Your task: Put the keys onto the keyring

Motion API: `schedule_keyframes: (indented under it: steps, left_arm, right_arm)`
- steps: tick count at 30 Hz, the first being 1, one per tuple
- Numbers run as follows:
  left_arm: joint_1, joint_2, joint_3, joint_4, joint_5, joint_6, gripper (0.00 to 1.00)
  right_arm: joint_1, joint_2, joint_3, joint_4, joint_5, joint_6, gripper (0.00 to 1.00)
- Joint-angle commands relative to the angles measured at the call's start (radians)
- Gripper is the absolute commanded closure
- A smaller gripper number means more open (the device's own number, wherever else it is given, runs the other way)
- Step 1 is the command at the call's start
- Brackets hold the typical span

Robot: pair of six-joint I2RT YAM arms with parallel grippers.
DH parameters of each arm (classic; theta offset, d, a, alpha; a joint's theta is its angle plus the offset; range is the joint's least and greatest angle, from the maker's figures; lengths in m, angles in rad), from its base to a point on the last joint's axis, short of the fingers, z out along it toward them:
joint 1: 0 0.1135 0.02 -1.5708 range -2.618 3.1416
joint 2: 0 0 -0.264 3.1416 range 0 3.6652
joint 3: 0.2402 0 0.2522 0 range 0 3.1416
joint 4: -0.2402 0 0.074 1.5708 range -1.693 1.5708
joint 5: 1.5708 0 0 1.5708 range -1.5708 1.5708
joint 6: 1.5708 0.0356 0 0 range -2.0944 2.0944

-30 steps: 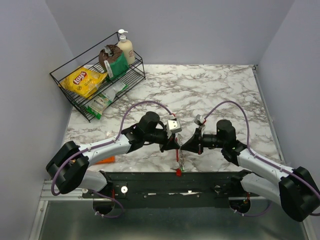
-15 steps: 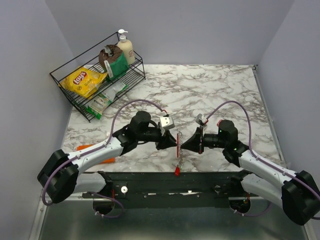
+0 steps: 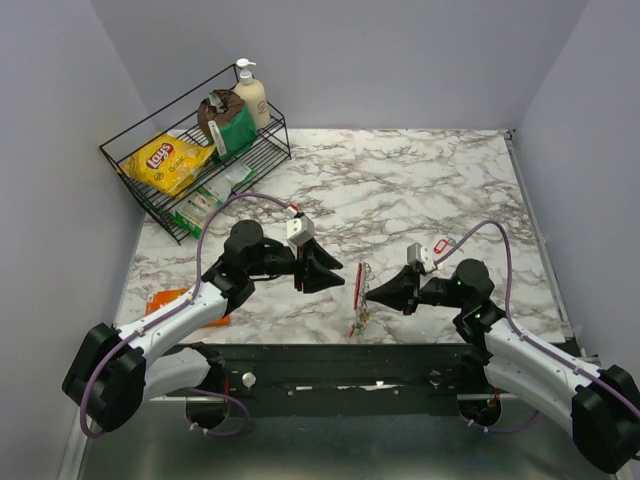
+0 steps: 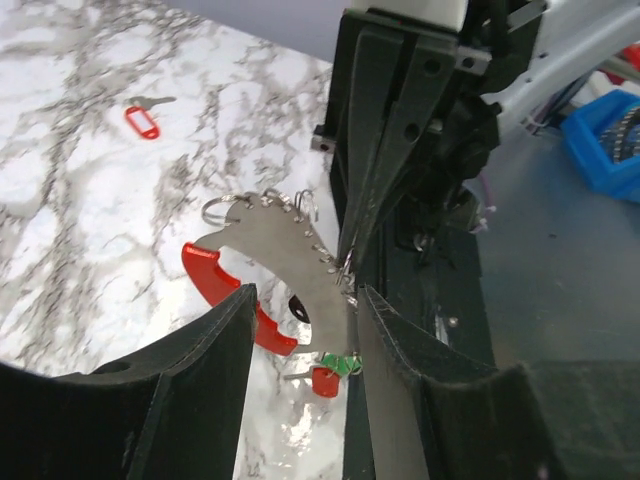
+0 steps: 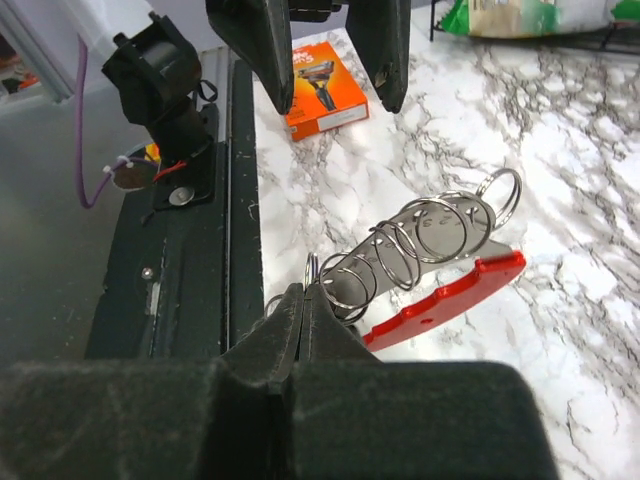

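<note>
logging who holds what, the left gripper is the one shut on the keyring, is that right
No, the right gripper is the one shut on the keyring, as the right wrist view shows. The left gripper is open and apart from it.

1. White-and-grey marble table (image 3: 420,180): the centre, rear and right-hand stretch lie open to passage.
2. Black wire rack (image 3: 262,150), loaded with packets and a pump bottle: fills the rear-left corner, close against the lilac-grey walls (image 3: 60,150).
3. Red-and-silver carabiner-like keyring (image 3: 356,280): held upright by the pinched right gripper (image 3: 368,293) mid-table near the front edge. A clear gap separates it from the parted left gripper (image 3: 338,276).
4. Small key with a red tag (image 3: 441,246): lies flat just behind the right arm.
5. Flat orange packet (image 5: 325,85): front-left, partly under the left arm.
6. Black base rail (image 3: 330,365): bars the near edge.
</note>
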Motion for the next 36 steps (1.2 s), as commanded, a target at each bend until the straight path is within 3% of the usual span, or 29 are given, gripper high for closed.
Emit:
schedule_keyframes:
  steps: [1,7,12,18,28,36]
  left_arm:
    - [-0.001,0.014,-0.016,0.168,0.135,-0.092,0.47]
    - [-0.013,0.075,-0.036,0.366,0.216,-0.214,0.5]
    - [-0.047,0.119,-0.018,0.387,0.236,-0.228,0.55]
    - [-0.099,0.133,0.03,0.261,0.219,-0.138,0.64]
    - [-0.137,0.141,0.07,0.026,0.124,0.019,0.64]
    - [-0.154,0.158,0.071,-0.003,0.097,0.043,0.62]
  right_arm:
    - [0.003,-0.026,-0.013,0.157,-0.076,-0.067,0.99]
    - [0.003,-0.048,-0.065,0.303,-0.143,-0.064,0.99]
    - [0.002,-0.069,-0.071,0.324,-0.157,-0.061,0.99]
    - [0.003,-0.072,-0.063,0.327,-0.148,-0.046,0.99]
    - [0.003,-0.08,-0.046,0.3,-0.122,-0.031,0.99]
    - [0.003,-0.099,-0.039,0.271,-0.108,-0.029,0.99]
